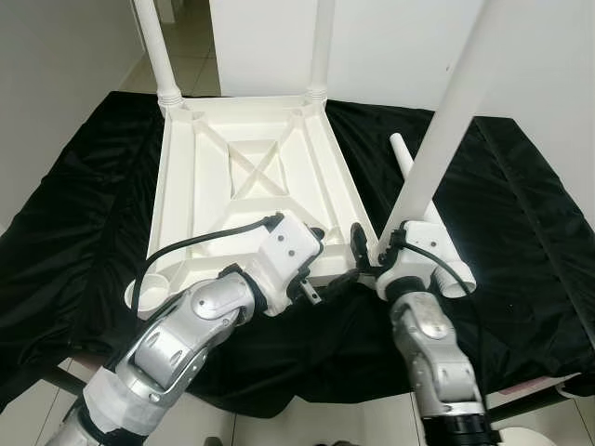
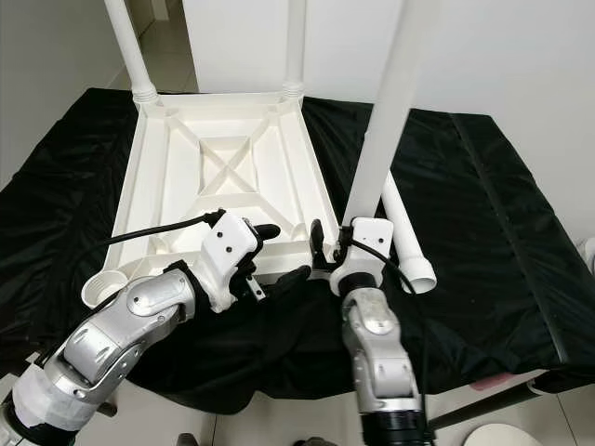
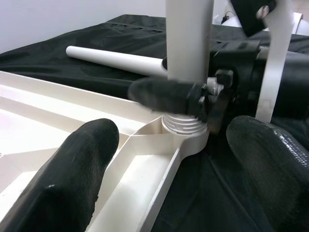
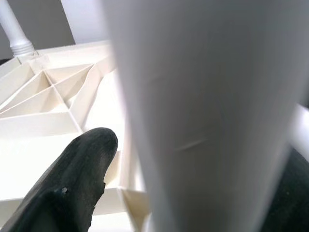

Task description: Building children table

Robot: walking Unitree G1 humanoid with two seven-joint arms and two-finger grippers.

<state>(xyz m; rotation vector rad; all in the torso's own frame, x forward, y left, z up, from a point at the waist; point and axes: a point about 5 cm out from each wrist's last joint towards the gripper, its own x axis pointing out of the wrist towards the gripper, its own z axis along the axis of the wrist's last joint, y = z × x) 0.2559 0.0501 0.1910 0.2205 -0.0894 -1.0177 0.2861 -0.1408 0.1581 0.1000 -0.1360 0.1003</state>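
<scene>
Left gripper (image 2: 279,253), its two fingers spread apart, straddles the near edge of the upturned white table top (image 1: 251,177), one finger over the ribbed underside and one outside the rim, beside the near right corner socket. Right gripper (image 1: 367,255) is clamped on the leg (image 1: 446,121) standing in that socket. Four legs count out: two upright at the far corners, this one, and one lying loose (image 2: 404,237) on the black cloth (image 1: 521,214), which has open room on the right.

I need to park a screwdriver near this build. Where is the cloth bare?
Bare black cloth lies left of the tabletop, and more right of the loose leg. The near right corner is crowded: right gripper, held leg, left gripper.
</scene>
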